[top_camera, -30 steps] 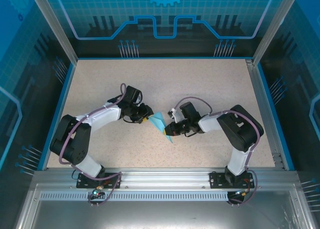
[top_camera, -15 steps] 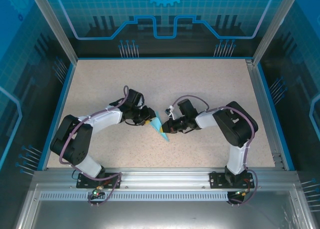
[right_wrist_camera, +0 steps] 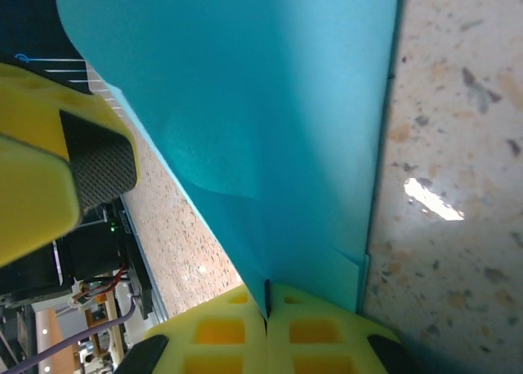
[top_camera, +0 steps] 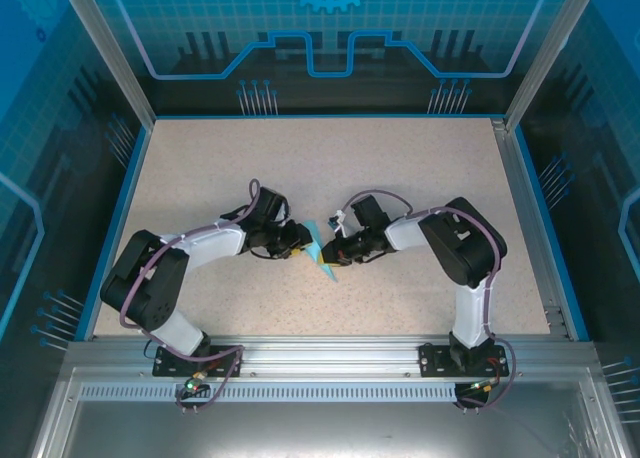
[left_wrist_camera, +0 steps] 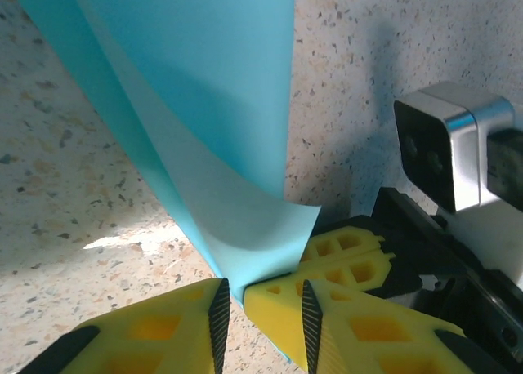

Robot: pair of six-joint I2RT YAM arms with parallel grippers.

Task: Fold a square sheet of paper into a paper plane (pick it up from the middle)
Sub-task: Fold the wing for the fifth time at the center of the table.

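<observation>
One cyan sheet (left_wrist_camera: 188,80), two claws: right claw (right_wrist_camera: 266,302) pinching it, left claw (left_wrist_camera: 234,299) unclear.

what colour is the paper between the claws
The paper is plain cyan, unmarked; clearest in the left wrist view.

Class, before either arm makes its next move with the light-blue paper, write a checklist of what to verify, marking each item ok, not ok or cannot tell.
1. The right gripper is shut on the thin light-blue paper sheet: ok.
2. The left gripper has its jaws apart, astride the sheet's edge: ok.
3. Sheet untorn where visible: ok.
4. Clearance between the two grippers: cannot tell; their yellow fingers look nearly touching.
5. Sheet lifted off the speckled table: cannot tell.
</observation>
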